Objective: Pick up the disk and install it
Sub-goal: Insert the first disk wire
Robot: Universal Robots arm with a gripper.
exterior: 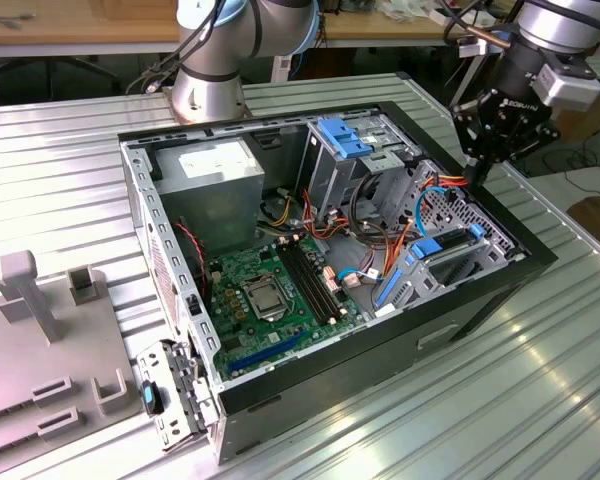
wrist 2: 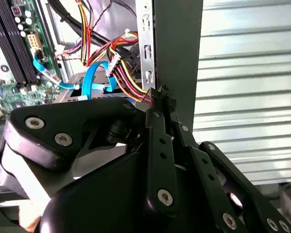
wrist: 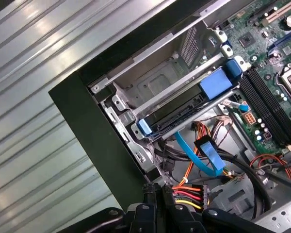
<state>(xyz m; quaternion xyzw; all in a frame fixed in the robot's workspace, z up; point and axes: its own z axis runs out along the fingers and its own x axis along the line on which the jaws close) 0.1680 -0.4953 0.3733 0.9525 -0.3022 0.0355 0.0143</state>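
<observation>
One gripper hangs over the computer case, just above its black side wall at the exterior view's right. The case lies open on the ribbed metal table. In the second wrist view the two fingers nearly meet at their tips, so the jaws are almost closed, and wires are held between them. The tips are closed on a bundle of red, yellow and black wires, next to the inner face of the case wall.

In the first wrist view the disk sits inside a metal drive bay that stands against this same wall, near a corner of the case. Only its dark edge is visible, between a small blue rail tab and a larger blue tab. A flat blue cable runs just beside the disk's edge; I cannot tell if it is plugged in. The gripper and the disk are apart. The green motherboard covers the case floor, and a grey power supply box stands at the far wall.
</observation>
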